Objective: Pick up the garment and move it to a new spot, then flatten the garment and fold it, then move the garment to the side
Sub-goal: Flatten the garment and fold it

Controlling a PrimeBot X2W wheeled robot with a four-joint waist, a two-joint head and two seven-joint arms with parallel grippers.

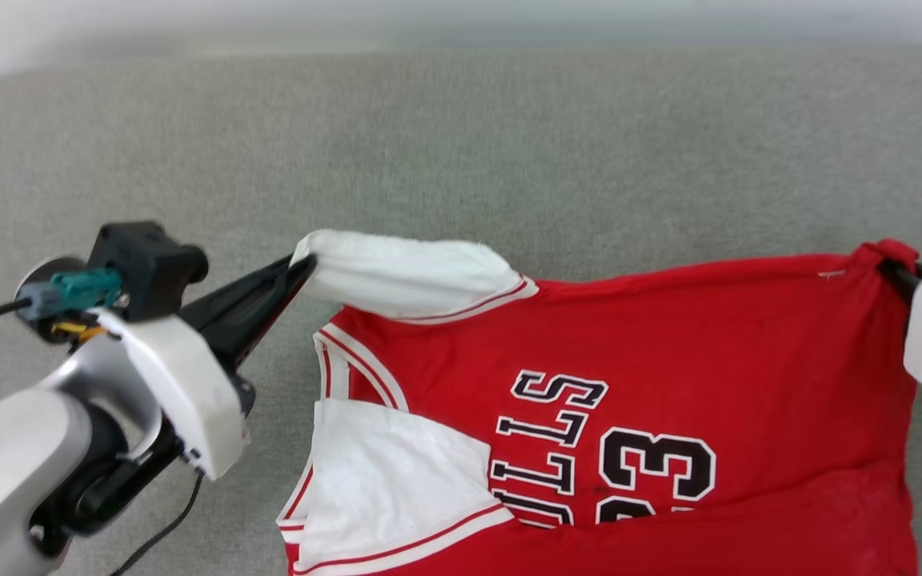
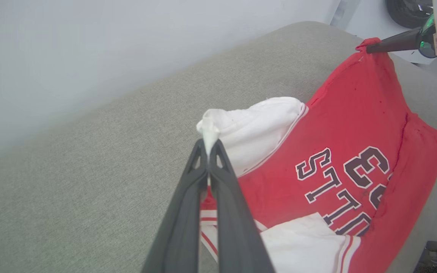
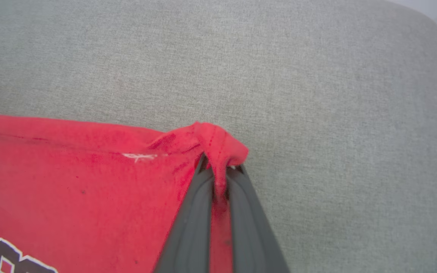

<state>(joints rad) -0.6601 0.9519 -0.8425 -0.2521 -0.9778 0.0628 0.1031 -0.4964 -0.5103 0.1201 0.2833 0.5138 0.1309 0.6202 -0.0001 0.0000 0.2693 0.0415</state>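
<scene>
- My left gripper [image 1: 303, 266] is pressed together on the tip of the far white sleeve [image 1: 413, 272]. My right gripper [image 1: 897, 270] is pinching the far hem corner [image 3: 218, 146].
- The shirt [image 1: 669, 360] lies print-up on the grey cushion [image 1: 509, 160], collar to the left and hem to the right, with its far edge raised between my two grips.
- I judge this to be the folding step, though it could be a carry.
- Next I'd draw both grips evenly toward the near side, keeping that edge taut so the far side folds over.

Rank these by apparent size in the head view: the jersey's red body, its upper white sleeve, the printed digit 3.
1. Red body, though the frame cuts it off.
2. Upper white sleeve.
3. Digit 3, clearly smallest.
</scene>
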